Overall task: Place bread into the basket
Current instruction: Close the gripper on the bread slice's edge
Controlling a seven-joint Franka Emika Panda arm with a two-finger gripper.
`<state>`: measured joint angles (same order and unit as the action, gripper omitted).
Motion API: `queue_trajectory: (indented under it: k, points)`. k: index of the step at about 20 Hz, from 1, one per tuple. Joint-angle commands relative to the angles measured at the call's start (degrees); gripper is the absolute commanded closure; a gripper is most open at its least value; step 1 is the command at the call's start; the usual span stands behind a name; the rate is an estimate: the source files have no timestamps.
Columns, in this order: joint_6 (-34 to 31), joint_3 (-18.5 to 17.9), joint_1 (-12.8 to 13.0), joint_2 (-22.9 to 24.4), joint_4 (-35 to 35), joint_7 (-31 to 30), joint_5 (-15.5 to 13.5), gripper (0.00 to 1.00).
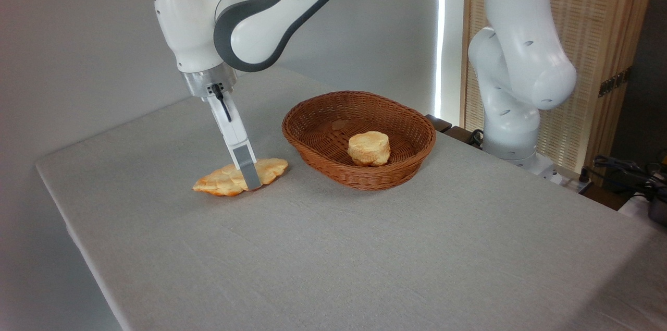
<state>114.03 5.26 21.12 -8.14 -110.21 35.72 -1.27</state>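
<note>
The bread [237, 179] is found lying flat on the grey desk [365, 247], left of the basket [359, 138] and just beside its near-left rim without touching it. The gripper [249, 177] is lowered onto the middle of the bread, tilted slightly, with one of the fingers [247, 167] seen crossing the near edge of the pastry. The other finger is hidden, so it cannot be told whether the bread is clamped. Inside the basket, a small round bun [369, 148] is observed. A second white arm [516, 60] is noted at the far right.
</note>
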Motion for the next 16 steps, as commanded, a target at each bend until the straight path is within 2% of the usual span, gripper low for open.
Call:
queue_trajectory:
  k: [1,5,7,14,16]
  points:
    - [1.3,-0.2,-0.1,-0.6,0.4,0.3,1.2,0.46]
    - [1.3,-0.1,0.0,-0.5,0.4,0.2,1.2,0.46]
    - [1.4,-0.1,0.0,-0.4,0.5,0.1,1.2,0.62]
    - [1.4,-0.2,-0.1,0.1,0.5,0.2,1.2,0.61]
    - [1.3,-0.2,-0.1,1.5,0.5,-0.1,1.1,0.61]
